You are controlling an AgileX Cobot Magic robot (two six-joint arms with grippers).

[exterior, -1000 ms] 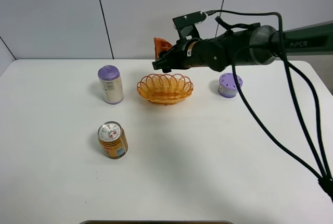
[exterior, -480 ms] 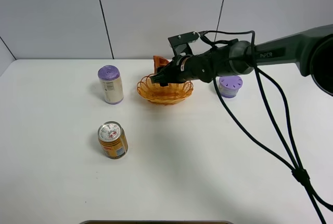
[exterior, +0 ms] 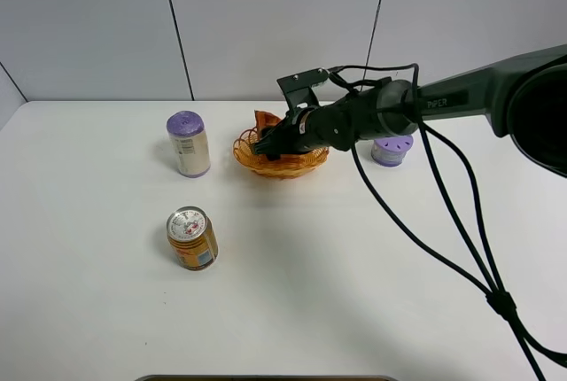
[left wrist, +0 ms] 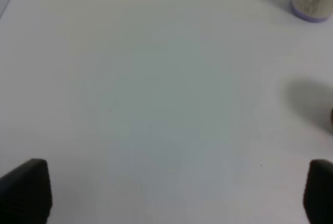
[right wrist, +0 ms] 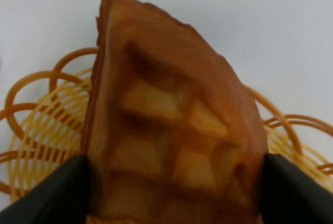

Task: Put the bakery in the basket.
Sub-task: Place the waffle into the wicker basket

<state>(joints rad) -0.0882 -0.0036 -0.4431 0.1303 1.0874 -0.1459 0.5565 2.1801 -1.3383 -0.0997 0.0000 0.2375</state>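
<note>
Presently, the bakery [right wrist: 171, 130] is pinched between the jaws of the right gripper [exterior: 268, 142] and is held low over the basket [exterior: 292, 168], towards its far rim. Whether the weave is touched cannot be told. The left gripper [left wrist: 171, 193] is seen with its fingers [left wrist: 23, 190] spread wide above the table [left wrist: 156, 78]. A purple-topped can [exterior: 188, 143] is located left of the basket, a small purple tub [exterior: 391, 144] right of it, and an orange drink can [exterior: 192, 239] nearer the camera.

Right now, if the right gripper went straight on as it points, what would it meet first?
Probably the basket: the right gripper points down into it, and its held waffle would touch first.
</note>
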